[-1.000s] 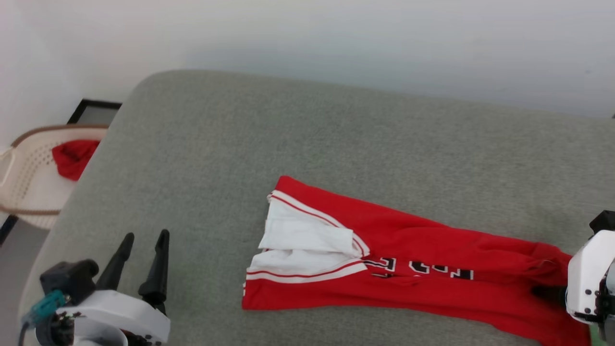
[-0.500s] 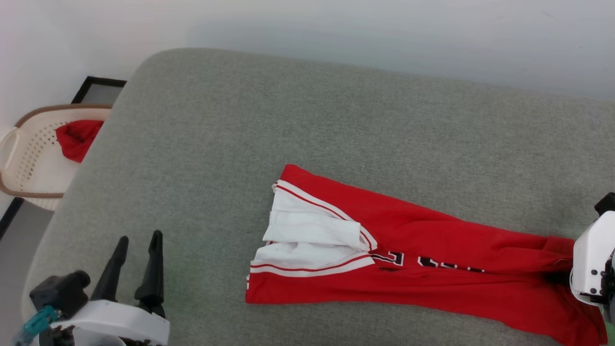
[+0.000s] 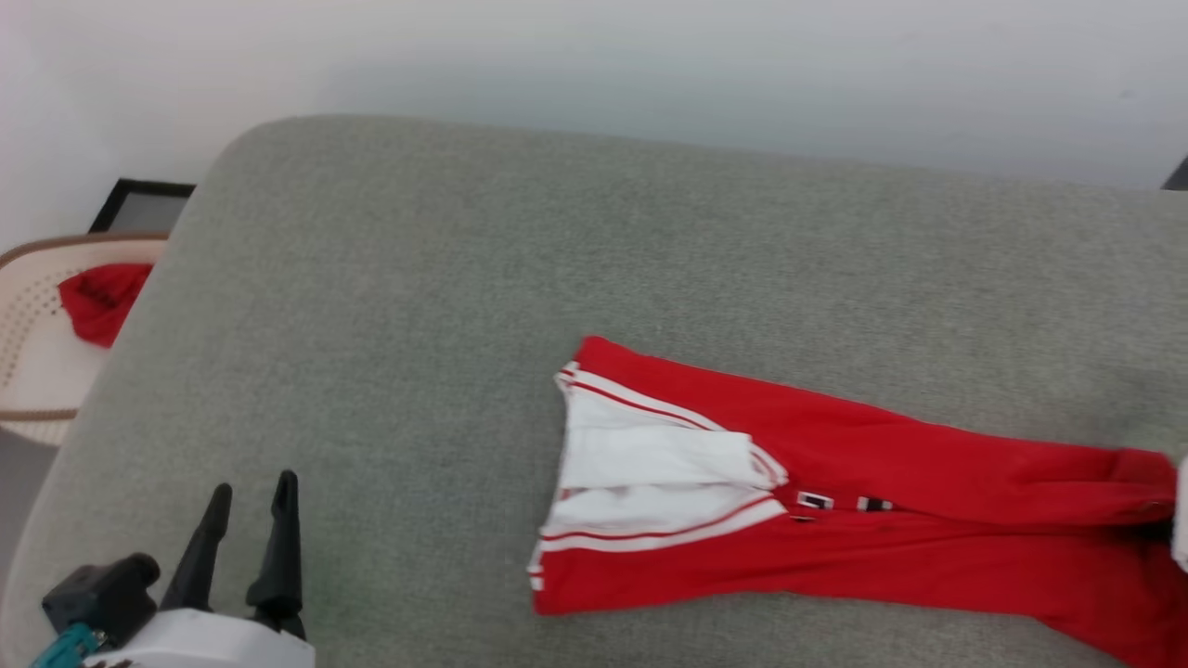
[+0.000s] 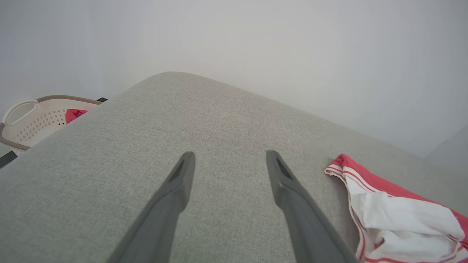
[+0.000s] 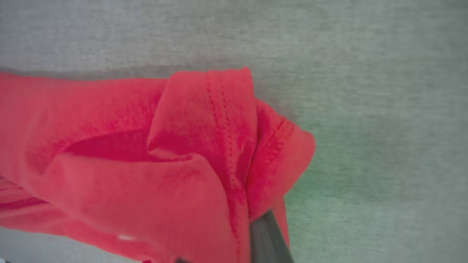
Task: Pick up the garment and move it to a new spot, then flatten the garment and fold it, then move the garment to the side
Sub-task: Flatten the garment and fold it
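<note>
The garment (image 3: pixel 882 547), a red jersey folded into a long strip, lies across the grey cushion (image 3: pixel 418 325). Its white sleeves (image 3: pixel 650 464) are at its left end, and a little black-and-white lettering peeks out at a crease. Its right end runs to the white casing of my right wrist (image 3: pixel 1182 520) at the picture's edge. In the right wrist view the red hem (image 5: pixel 226 146) is bunched around one dark finger (image 5: pixel 268 237), so that gripper is shut on it. My left gripper (image 3: pixel 253 482) hovers open and empty at the lower left, apart from the garment (image 4: pixel 395 219); its fingers spread wide (image 4: pixel 231 155).
A cream laundry basket (image 3: pixel 28 371) holding a red cloth (image 3: pixel 97 297) stands on the floor past the cushion's left edge, also seen as the basket (image 4: pixel 33 117). A black frame (image 3: pixel 139 199) leans near the white wall behind.
My right gripper has shut on the garment's right end and dragged the garment rightward over the cushion; less lettering shows. The head camera has shifted. The left gripper stays open.
</note>
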Available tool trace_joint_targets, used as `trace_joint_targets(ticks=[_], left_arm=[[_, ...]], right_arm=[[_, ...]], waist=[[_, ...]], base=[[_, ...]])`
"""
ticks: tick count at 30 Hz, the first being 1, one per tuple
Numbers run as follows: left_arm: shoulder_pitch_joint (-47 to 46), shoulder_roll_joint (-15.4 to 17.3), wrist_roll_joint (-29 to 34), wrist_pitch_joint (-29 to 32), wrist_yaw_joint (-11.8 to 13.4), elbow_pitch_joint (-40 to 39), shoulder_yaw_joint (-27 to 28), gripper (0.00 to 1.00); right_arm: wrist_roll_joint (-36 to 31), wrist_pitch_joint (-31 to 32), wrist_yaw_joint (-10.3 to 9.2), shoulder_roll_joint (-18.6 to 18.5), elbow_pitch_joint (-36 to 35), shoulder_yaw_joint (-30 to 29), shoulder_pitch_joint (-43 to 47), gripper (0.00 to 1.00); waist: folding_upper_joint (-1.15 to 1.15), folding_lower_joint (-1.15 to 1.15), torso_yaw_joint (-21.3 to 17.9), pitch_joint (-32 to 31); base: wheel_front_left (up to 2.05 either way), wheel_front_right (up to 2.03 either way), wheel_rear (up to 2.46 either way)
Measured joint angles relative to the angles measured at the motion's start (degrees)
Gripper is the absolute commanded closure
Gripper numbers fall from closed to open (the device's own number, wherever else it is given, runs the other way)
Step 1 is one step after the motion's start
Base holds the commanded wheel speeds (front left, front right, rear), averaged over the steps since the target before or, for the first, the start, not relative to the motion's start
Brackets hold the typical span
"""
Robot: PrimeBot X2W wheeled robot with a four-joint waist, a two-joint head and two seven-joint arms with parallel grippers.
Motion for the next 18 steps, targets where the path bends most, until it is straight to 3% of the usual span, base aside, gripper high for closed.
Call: trace_joint_targets(ticks=[7, 12, 18], left_arm=[[0.86, -0.15, 0.45, 0.0, -0.33, 0.58, 0.6, 0.0], [1.87, -0.23, 0.45, 0.0, -0.34, 0.87, 0.8, 0.0], [3.07, -0.21, 0.32, 0.04, -0.23, 0.85, 0.96, 0.0]], right_arm=[[-2.4, -0.49, -0.02, -2.59, 1.36, -2.29, -0.13, 1.0], [-1.99, 0.37, -0.02, -1.42, -0.53, -0.86, -0.92, 1.0], [4.16, 3.74, -0.03, 1.63, -7.93, 1.76, -0.83, 1.0]], waist=[[0.0, 0.0, -2.12, -1.05], [0.0, 0.0, -3.67, -2.04], [0.0, 0.0, -5.34, -3.69]], base=[[0.0, 0.0, 0.0], [0.0, 0.0, 0.0], [0.0, 0.0, 0.0]])
